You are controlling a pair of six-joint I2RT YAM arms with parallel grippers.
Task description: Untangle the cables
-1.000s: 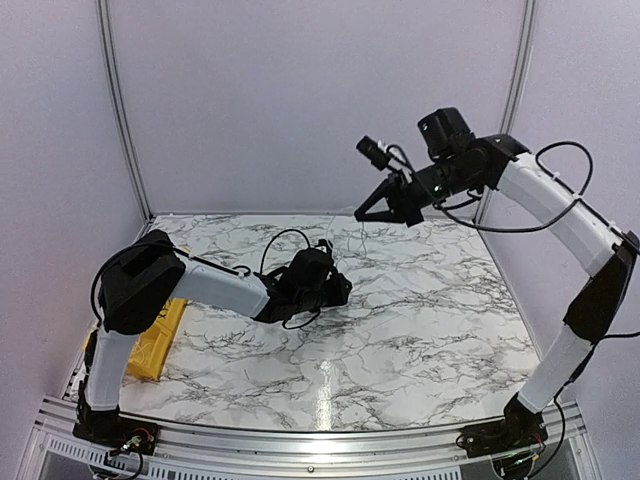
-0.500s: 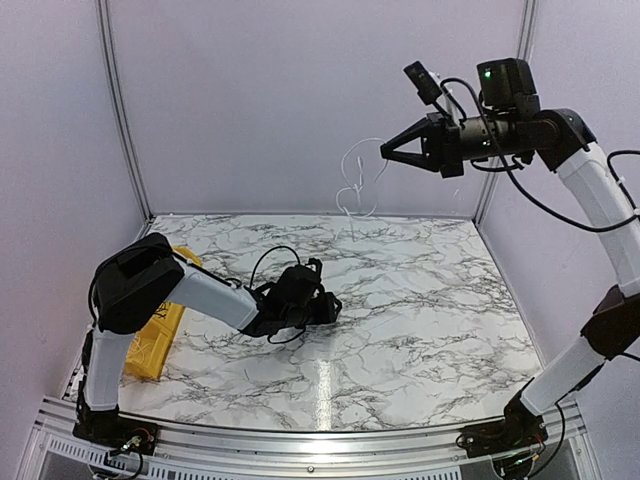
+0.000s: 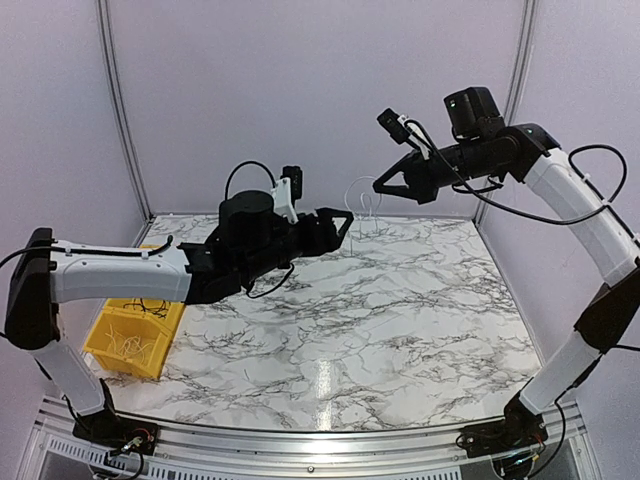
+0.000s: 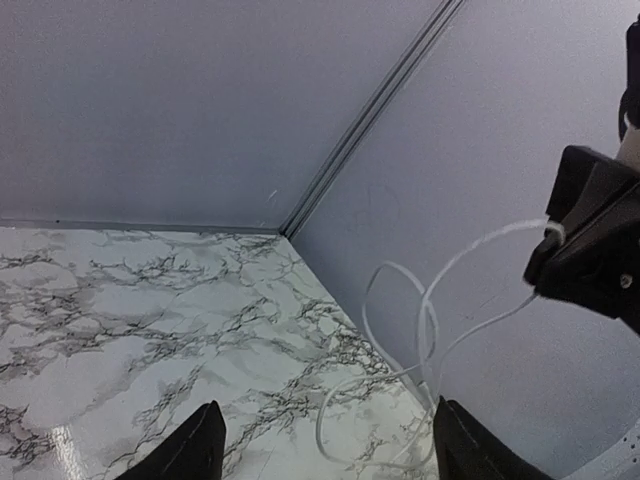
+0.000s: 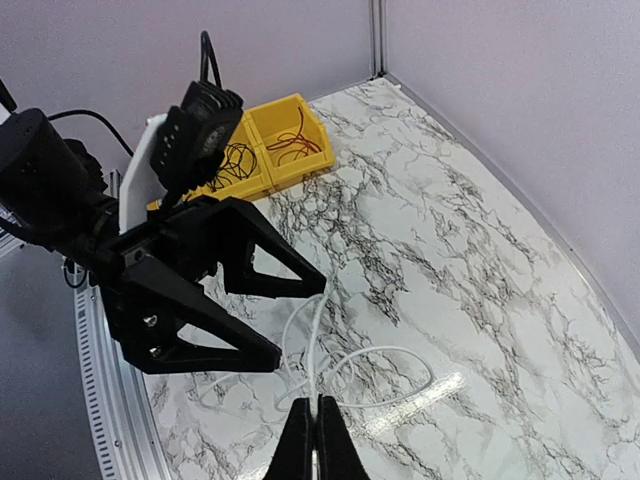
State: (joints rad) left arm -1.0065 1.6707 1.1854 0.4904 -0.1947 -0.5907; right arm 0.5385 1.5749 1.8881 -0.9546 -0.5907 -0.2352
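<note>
A thin white cable hangs in loose loops in the air above the table's far edge. My right gripper is shut on its upper end, and the pinch shows at the bottom of the right wrist view. My left gripper is stretched out toward it, open. In the left wrist view the cable's loops hang just ahead of the left gripper, close to its right finger, with the right gripper above. The left gripper straddles the cable. Contact cannot be told.
A yellow three-part bin stands at the table's left edge, under the left arm. It holds other thin cables, black coils in one part and reddish wire in another. Grey walls close in behind and to the right.
The left arm has lifted off the table and reached up, its gripper opening wide. The right gripper lifted the white cable, then came slightly down and left.
</note>
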